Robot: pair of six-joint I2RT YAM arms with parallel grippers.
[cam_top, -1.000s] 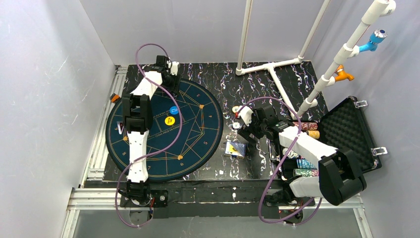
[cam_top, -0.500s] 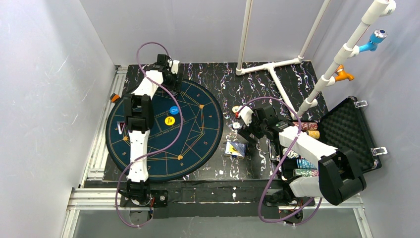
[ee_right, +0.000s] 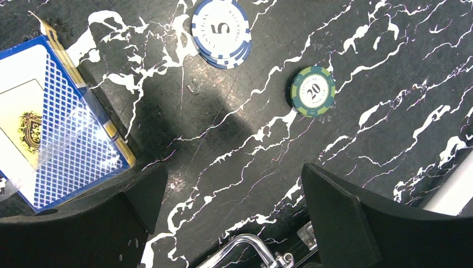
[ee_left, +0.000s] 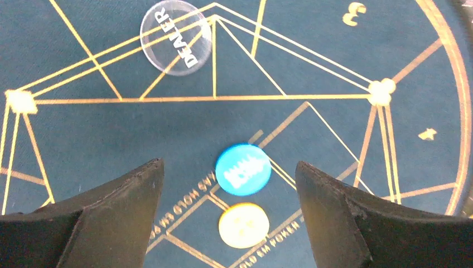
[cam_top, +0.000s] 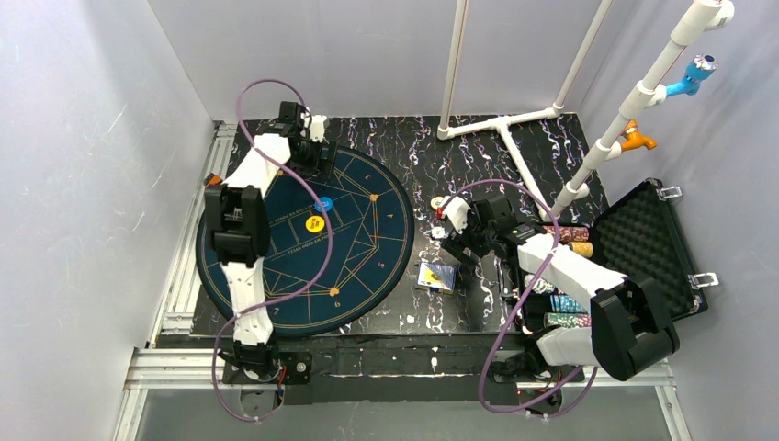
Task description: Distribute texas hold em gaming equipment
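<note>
1. Left tool (ee_left: 228,167): fingers spread, empty, over the mat (ee_left: 111,128). Blue disc (ee_left: 243,170) sits betw. the fingers, yellow disc (ee_left: 243,225) just behind it, clear dealer disc (ee_left: 175,37) further out.
2. Right tool (ee_right: 234,169): spread wide, empty, above the counter (ee_right: 362,56).
3. Card pack (ee_right: 56,117) lies at left of the R wrist view, long axis tilted. "5" chips (ee_right: 221,32) and "20" chip (ee_right: 313,91) lie ahead, apart.
4. My call: L arm is nearer, so reach for the blue disc.
</note>
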